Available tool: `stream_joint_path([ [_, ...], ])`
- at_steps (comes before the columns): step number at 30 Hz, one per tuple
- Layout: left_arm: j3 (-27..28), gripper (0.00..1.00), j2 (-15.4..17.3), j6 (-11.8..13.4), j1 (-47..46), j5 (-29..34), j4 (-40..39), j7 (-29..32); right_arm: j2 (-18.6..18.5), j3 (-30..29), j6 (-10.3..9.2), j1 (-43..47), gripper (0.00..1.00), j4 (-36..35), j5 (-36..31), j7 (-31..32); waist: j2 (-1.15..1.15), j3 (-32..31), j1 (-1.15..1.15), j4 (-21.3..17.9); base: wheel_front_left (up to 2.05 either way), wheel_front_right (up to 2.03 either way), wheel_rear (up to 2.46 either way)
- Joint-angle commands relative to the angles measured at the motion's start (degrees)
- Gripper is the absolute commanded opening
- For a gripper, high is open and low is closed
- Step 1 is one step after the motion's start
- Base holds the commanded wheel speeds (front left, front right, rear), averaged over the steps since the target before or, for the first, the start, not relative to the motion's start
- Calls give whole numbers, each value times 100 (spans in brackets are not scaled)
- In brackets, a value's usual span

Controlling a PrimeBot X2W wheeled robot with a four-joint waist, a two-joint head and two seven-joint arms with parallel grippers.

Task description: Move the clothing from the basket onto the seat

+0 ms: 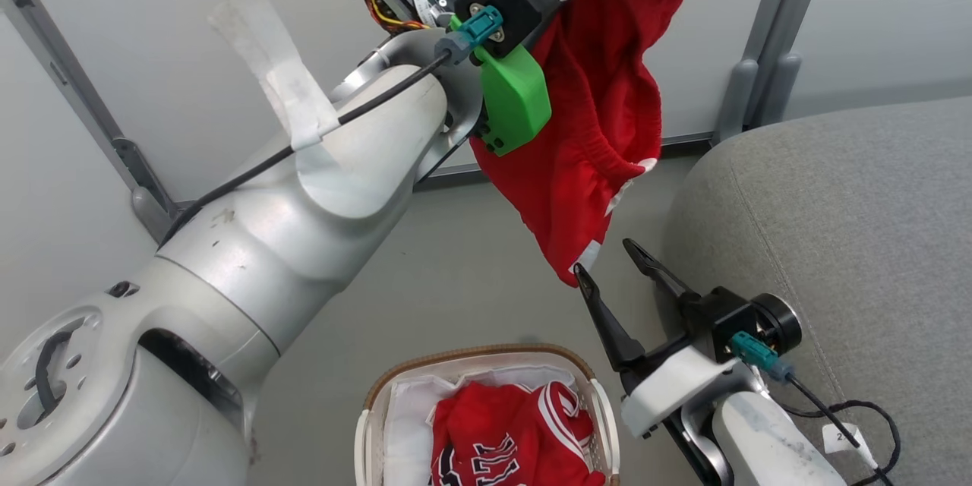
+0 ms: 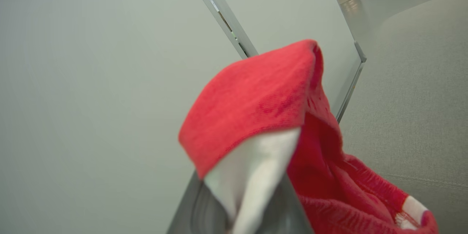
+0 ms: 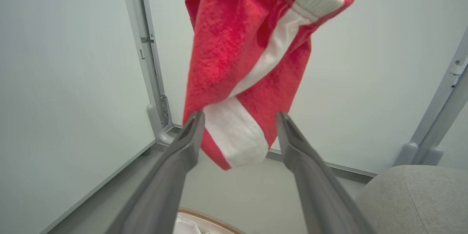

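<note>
Hanging well above the basket (image 1: 377,397), the red garment (image 1: 600,114) runs long-ways vertical, white-trimmed tip pointing down. Looks like the left gripper (image 2: 246,204) is clamped on its top, cloth hides the fingers tbh. Meanwhile the right gripper (image 1: 604,257) sits spread apart right at that tip.

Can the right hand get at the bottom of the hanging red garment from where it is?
Probably yes. The right hand is open, and in its wrist view its fingers frame the garment's white-trimmed lower tip, with nothing between them.

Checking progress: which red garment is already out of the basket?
The plain red garment hanging from the left gripper; the lettered jersey lies in the basket.
</note>
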Motion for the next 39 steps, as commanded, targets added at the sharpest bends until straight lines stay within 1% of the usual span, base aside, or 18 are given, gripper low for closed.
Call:
stream_joint_path([
  [1,-25,0,-6,12,-136,-82,-16,-30,-27,53,-6,-140,100,87,100,-10,0,-24,0,73,0,0,0],
  [6,-185,0,-27,49,-152,-234,-232,2,-27,262,-6,-582,100,448,466,-8,0,-27,0,175,0,0,0],
  [12,-395,0,-23,170,-145,-446,-460,71,-27,416,-6,-924,100,504,924,-8,0,-11,0,245,0,0,0],
  [20,-549,0,-22,223,-9,-672,-647,45,-27,284,-6,-1213,100,453,896,-8,0,36,0,254,0,0,0],
  [28,-600,0,-23,254,76,-936,-849,11,-25,90,-6,-1524,100,580,885,-8,0,73,0,259,0,0,0],
  [29,-609,0,-23,258,81,-957,-857,6,-26,84,-6,-1576,73,622,909,-7,0,76,0,262,0,0,0],
  [30,-616,0,-23,263,79,-970,-861,7,-26,87,-6,-1621,39,644,926,-7,0,79,0,264,0,0,0],
  [31,-623,0,-22,262,85,-995,-861,2,-25,94,-6,-1669,23,668,916,-7,0,85,0,268,0,0,0],
  [33,-632,0,-23,260,104,-1045,-854,2,-25,100,-6,-1740,0,711,837,-7,0,97,0,278,0,0,0],
  [39,-614,0,-23,276,120,-1163,-729,-21,-24,-25,-6,-1805,0,686,706,-7,0,142,0,303,0,0,0],
])
